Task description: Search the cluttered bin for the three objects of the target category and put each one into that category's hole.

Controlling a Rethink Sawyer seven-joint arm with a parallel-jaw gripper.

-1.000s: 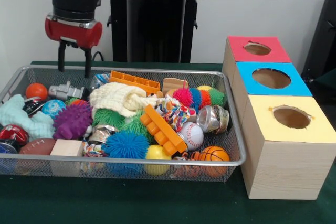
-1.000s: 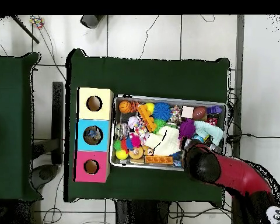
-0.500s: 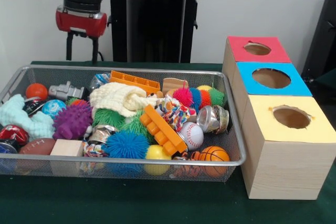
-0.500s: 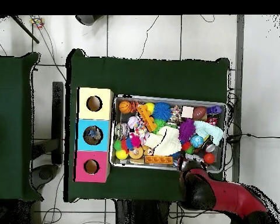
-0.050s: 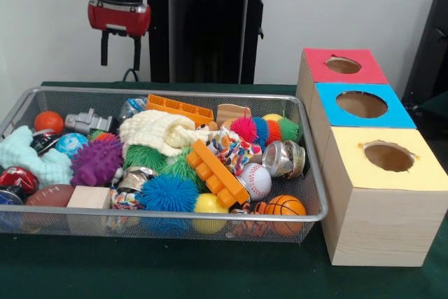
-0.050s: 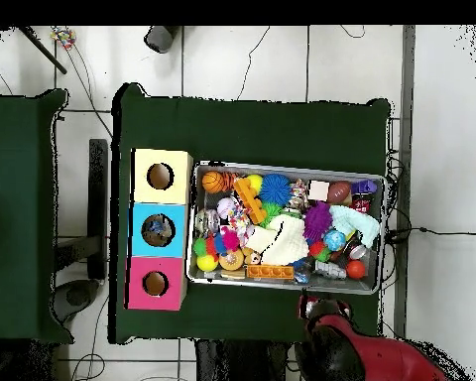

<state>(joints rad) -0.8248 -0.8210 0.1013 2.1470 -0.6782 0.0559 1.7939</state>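
The wire bin (image 5: 313, 173) is packed with toys: a baseball (image 5: 257, 180), a basketball (image 5: 285, 206), a football (image 5: 49, 195), a small orange ball (image 5: 49, 121), a blue spiky ball (image 5: 166, 192), a purple spiky ball (image 5: 96, 161), an orange brick (image 5: 217, 173), a wood block (image 5: 89, 197) and a tin can (image 5: 283, 159). My gripper (image 5: 120, 54) hangs high behind the bin's back left corner, open and empty. In the overhead view the gripper (image 6: 316, 308) lies just outside the bin (image 6: 287, 167).
Three wooden boxes with round holes stand in a row right of the bin: red top (image 5: 318, 68), blue top (image 5: 329, 96), yellow top (image 5: 350, 152). A white knitted cloth (image 5: 157, 131) covers the middle toys. The blue box's hole (image 6: 158, 229) holds something.
The gripper has moved level from above the bin's back left corner and drawn back behind it, shifting right in the front view. It stays open and empty. The toys have not moved.
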